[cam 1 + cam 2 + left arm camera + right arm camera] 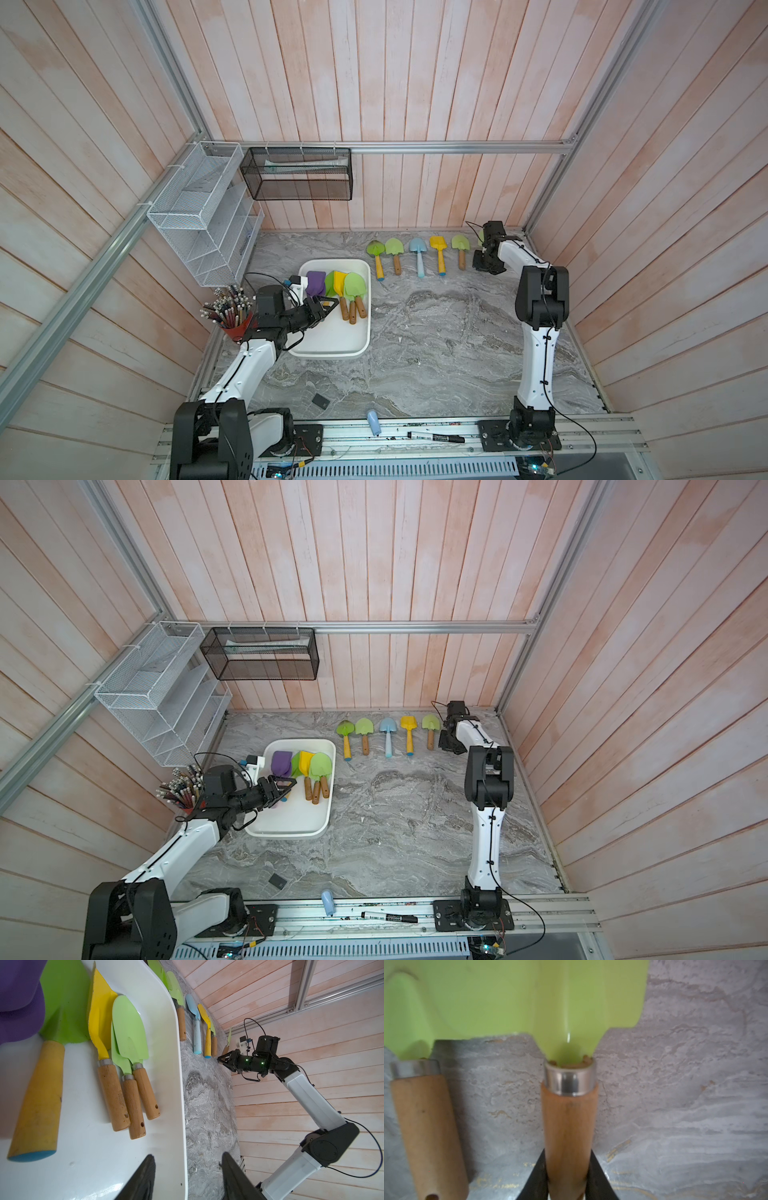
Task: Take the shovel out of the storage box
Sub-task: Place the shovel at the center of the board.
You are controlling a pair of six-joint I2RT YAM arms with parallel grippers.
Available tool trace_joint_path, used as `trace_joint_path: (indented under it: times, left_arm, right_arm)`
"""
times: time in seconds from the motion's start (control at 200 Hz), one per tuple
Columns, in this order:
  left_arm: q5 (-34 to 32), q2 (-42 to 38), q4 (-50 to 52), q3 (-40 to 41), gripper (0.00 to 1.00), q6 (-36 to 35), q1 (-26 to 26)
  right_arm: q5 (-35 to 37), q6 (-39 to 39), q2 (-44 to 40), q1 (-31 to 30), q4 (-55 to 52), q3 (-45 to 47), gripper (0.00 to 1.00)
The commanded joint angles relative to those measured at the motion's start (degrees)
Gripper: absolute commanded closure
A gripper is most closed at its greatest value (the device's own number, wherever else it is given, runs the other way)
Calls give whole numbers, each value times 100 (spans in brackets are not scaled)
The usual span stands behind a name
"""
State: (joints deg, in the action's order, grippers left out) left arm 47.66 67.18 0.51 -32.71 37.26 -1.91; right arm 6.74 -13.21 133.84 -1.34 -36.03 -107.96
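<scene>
My right claw [568, 1159] pinches the green-bladed, wooden-handled shovel [566, 1118] by its handle, which I judge stiff, light and grippy; my left claw [188, 1156] hangs open over the white plastic storage box [176, 1093].

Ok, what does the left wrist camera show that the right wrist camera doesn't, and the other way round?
Only the left wrist: the storage box with shovels inside, the open left gripper, the whole right arm. Only the right wrist: the right gripper shut on a green shovel by its wooden handle, close up. Both: the marble table, and that gripper with its shovel.
</scene>
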Motion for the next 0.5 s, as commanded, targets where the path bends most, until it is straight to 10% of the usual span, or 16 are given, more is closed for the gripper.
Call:
trace_joint_path:
  times: [0.0,0.495]
  left_arm:
    - [65,58,-130,108,46,8,15]
    - [-145,61,54,28,47,-158,99]
  right_arm:
    - [0,82,175,12,-120,-126,71]
    - [3,-81,-297,3,71,261,63]
